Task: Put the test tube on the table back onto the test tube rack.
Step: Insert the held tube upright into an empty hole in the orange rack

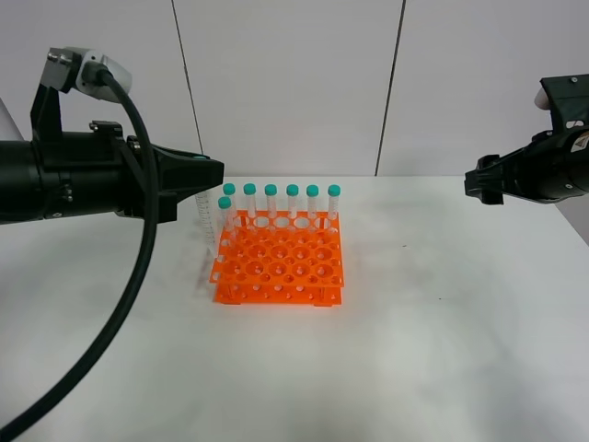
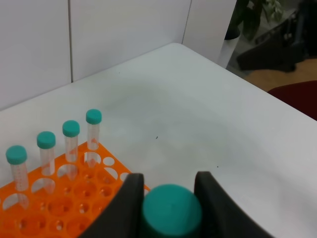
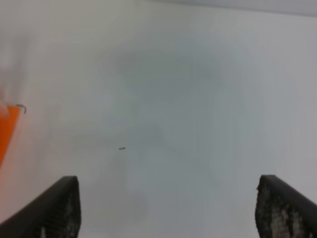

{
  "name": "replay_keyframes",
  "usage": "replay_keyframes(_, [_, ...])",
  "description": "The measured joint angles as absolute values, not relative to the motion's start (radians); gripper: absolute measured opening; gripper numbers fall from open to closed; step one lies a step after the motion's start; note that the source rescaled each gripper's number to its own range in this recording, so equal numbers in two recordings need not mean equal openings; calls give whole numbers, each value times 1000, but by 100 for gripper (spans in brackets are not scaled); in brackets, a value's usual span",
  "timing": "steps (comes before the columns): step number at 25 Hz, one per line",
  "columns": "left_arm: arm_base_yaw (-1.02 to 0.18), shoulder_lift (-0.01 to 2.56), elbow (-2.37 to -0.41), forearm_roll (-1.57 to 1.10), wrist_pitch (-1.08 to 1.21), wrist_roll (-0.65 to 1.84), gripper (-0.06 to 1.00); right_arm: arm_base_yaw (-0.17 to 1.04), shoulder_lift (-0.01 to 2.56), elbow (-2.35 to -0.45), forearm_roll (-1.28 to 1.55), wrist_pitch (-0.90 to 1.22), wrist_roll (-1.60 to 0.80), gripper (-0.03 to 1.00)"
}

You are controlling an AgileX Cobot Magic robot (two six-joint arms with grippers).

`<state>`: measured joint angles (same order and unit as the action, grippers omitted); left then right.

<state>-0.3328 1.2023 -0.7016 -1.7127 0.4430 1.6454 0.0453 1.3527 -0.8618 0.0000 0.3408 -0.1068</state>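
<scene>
Insertion seems the step in hand: left fingers pinch the slim clear teal-capped plastic test tube upright beside the bright orange holed plastic rack, next needing centring over a free hole, while right fingers hang spread, empty.

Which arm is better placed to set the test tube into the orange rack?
Left. The left gripper is shut on the test tube, which hangs beside the test tube rack. The right gripper is open, empty and far off.
</scene>
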Motion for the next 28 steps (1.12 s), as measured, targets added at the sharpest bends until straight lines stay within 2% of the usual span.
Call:
replay_keyframes(13, [-333,1202,-698,-1711,446,1645,0,-9,1307,-862,-26,782,-51,73])
replay_keyframes(22, [-333,1202,-698,-1711,446,1645,0,-9,1157,-865,-62,1059,-45,73])
replay_keyframes(28, [-333,1202,-698,-1711,446,1645,0,-9,994,-865,-43,1166,-36,73])
